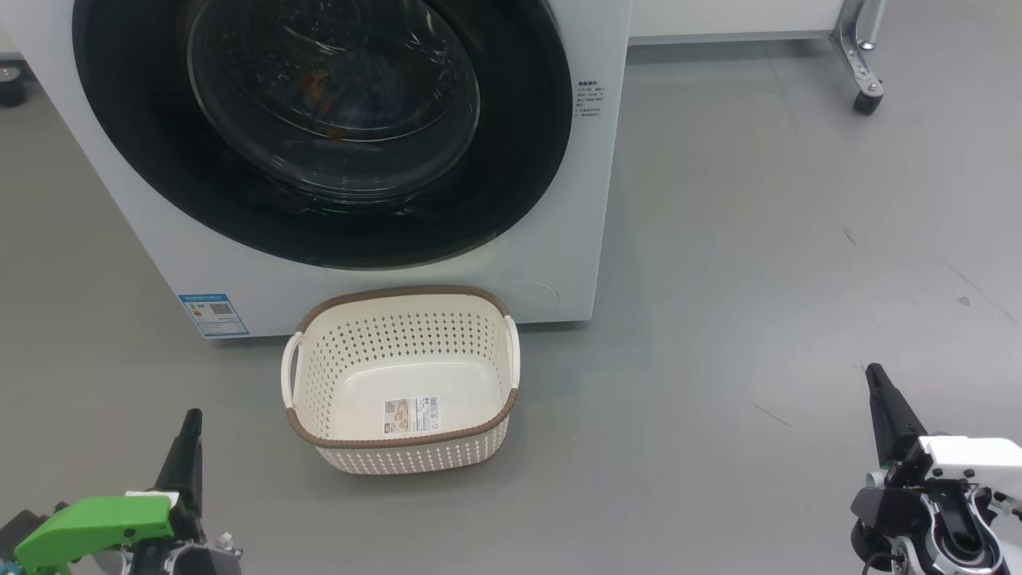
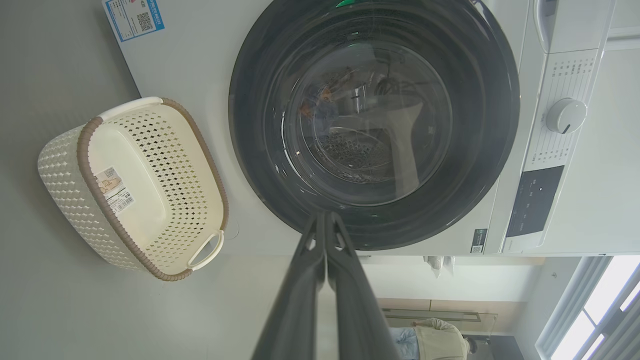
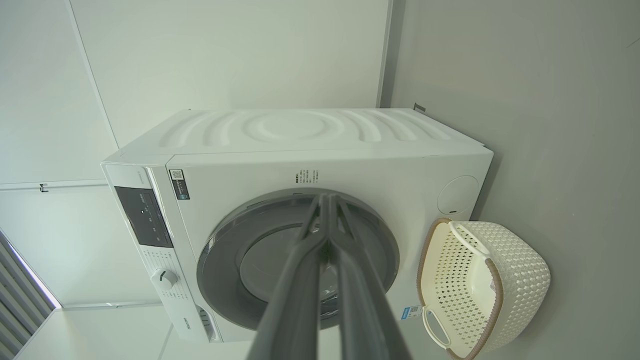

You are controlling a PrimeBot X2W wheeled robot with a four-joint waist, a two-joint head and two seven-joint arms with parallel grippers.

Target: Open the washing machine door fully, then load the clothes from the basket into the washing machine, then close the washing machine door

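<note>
The left gripper [image 1: 192, 418] hangs low at the near left, above the grey floor [image 1: 758, 279], with its two dark fingers pressed flat together, pinching nothing and pointing up toward the washing machine [image 1: 599, 200]. The right gripper [image 1: 876, 372] sits at the near right, well apart from everything, with its fingers likewise pressed together and holding nothing. In each wrist view the joined fingertips aim at the round front of the machine without touching it. The basket [image 1: 399, 292] stands upright on the floor just in front of the machine's lower edge, between the two grippers but nearer the left one. Its bare cream bottom shows, with a label sticker [image 1: 411, 415] on it. The washing machine door [image 1: 319, 231] lies flush against the white front, its black rim ringing the bulging glass. Through that glass the clothes [image 1: 327, 88] show dimly inside the drum as dark bluish cloth with orange-brown patches, though reflections blur their shape. A blue sticker [image 1: 213, 315] marks the machine's lower left corner, close to the basket's left handle.
</note>
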